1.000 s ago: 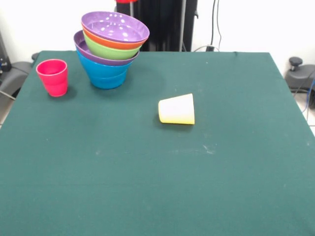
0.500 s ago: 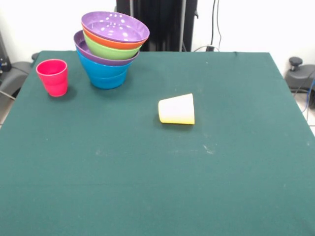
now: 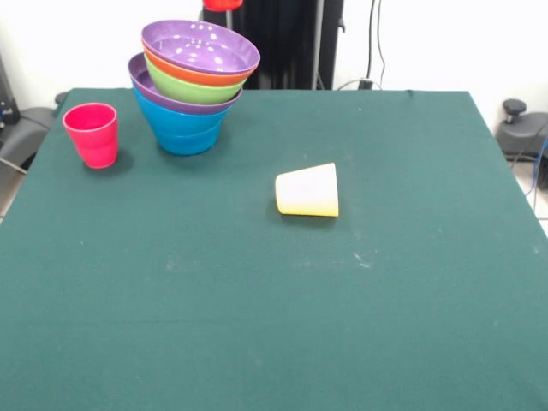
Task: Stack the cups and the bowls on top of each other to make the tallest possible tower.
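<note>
We see the bowl tower leaning at the surface's far left, red cup left of it, yellow cup lying mid-surface. Adding cups could topple it. We cannot tell the fingers' state.

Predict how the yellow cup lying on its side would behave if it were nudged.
The yellow cup lies on its tapered side, so it would probably roll in a curve, not straight. It looks like thin, glossy plastic, so it is likely light and slippery to grip.
</note>
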Controlling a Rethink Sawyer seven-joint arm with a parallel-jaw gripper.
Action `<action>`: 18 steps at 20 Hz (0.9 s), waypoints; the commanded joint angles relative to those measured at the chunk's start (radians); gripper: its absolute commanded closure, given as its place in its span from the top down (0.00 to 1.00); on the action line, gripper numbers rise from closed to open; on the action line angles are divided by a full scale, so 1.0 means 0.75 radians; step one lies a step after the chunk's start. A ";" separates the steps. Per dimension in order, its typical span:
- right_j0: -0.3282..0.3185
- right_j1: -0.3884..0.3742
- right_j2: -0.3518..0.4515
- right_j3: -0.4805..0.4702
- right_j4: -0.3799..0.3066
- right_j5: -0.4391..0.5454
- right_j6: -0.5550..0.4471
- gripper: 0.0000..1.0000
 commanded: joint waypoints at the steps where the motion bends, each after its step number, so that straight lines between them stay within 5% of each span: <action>1: -0.044 0.110 0.149 0.126 -0.123 -0.120 -0.094 0.00; 11: -0.095 0.225 0.164 0.107 -0.240 -0.245 -0.021 0.00; 18: -0.136 0.407 0.141 0.043 -0.355 -0.372 0.011 0.00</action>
